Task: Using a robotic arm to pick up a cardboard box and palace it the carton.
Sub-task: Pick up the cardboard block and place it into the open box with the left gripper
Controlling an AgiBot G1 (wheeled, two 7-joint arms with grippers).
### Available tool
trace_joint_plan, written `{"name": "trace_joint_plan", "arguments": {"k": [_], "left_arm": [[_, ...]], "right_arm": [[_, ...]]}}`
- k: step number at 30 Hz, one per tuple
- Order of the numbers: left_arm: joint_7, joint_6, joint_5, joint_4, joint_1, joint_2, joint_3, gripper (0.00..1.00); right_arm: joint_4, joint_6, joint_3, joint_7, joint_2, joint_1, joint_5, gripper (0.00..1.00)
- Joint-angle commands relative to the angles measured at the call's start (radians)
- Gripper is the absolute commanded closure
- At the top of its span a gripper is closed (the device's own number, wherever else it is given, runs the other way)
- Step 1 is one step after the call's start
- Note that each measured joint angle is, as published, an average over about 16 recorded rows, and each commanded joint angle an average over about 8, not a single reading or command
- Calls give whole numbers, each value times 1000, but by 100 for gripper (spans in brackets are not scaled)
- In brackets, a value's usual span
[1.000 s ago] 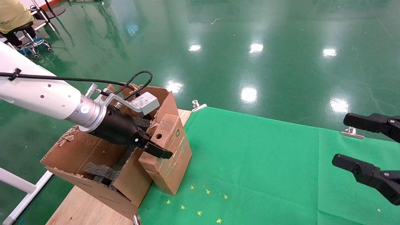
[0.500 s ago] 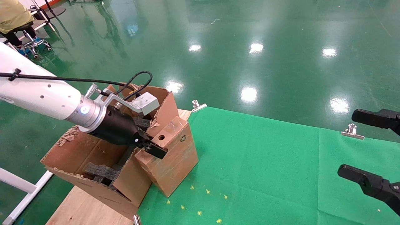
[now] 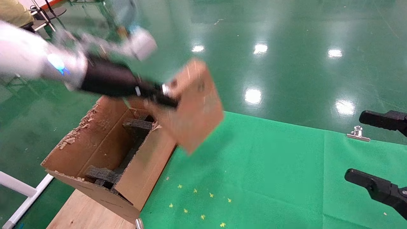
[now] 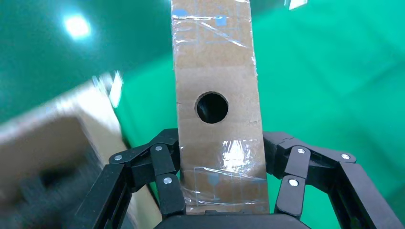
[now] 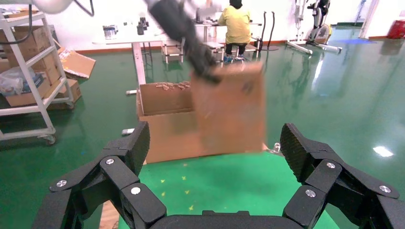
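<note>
My left gripper (image 3: 165, 95), on the white arm, is shut on the cardboard box (image 3: 194, 105) and holds it in the air, tilted, over the far right corner of the carton (image 3: 143, 168). In the left wrist view the box (image 4: 217, 71) stands between the two fingers of the left gripper (image 4: 220, 143), with its round hole facing the camera. The large carton sits open at the table's left end, with ragged flaps and black foam blocks (image 3: 101, 175) inside. My right gripper (image 3: 372, 149) hovers open at the far right, holding nothing. The right wrist view shows the box (image 5: 229, 109) in front of the carton (image 5: 165, 100).
A green cloth (image 3: 254, 165) covers the table and is held down by metal clips (image 3: 357, 133). Bare wood (image 3: 82, 213) shows at the near left. Beyond lies glossy green floor, with a shelf of boxes (image 5: 28, 71) and a seated person (image 5: 236, 21) far off.
My left arm has swung quickly upward, lifting the cardboard box off the cloth beside the carton into the air. The right gripper has shifted slightly to the right.
</note>
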Motion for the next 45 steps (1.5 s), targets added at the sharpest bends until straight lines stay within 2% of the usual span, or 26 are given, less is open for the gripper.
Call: {"name": "trace_joint_plan", "arguments": {"k": [1, 7, 12, 17, 26, 36, 45], "left_arm": [[24, -10, -30, 27, -43, -8, -33, 100], [124, -31, 47, 169, -167, -51, -56, 100], [203, -39, 137, 291, -207, -102, -38, 100], [295, -50, 180, 418, -180, -146, -16, 100], [470, -122, 163, 651, -83, -172, -9, 100], [614, -214, 151, 845, -38, -156, -13, 100], [680, -264, 154, 974, -26, -118, -11, 100]], "right_arm": [[0, 0, 0, 0, 0, 0, 0, 0], [0, 0, 0, 0, 0, 0, 0, 0], [0, 0, 0, 0, 0, 0, 0, 0], [0, 0, 0, 0, 0, 0, 0, 0], [0, 0, 0, 0, 0, 0, 0, 0], [0, 0, 0, 0, 0, 0, 0, 0], [0, 0, 0, 0, 0, 0, 0, 0]]}}
